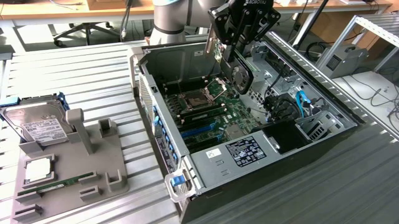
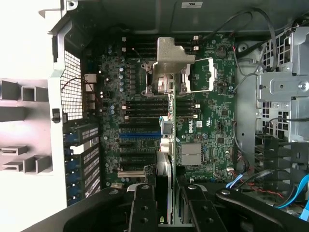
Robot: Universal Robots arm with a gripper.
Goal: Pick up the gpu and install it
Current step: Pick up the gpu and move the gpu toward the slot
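My gripper (image 1: 236, 45) hangs over the open computer case (image 1: 163, 116), shut on the gpu (image 1: 240, 74). The gpu is a green card with a round black fan, held upright on its edge above the motherboard (image 1: 218, 116). In the wrist view the two black fingers (image 2: 144, 205) clamp the gpu (image 2: 166, 162), seen edge-on as a thin strip. It sits over the row of expansion slots (image 2: 140, 136), clear of the board. The card's lower edge is apart from the slots in the exterior view.
A grey parts fixture (image 1: 93, 163) at the exterior view's left carries a hard drive (image 1: 37, 123), a CPU (image 1: 39, 169) and a RAM stick (image 1: 56, 184). Inside the case are an open CPU socket (image 2: 171, 67), drive cages (image 2: 282, 96) and blue cables (image 1: 302, 100).
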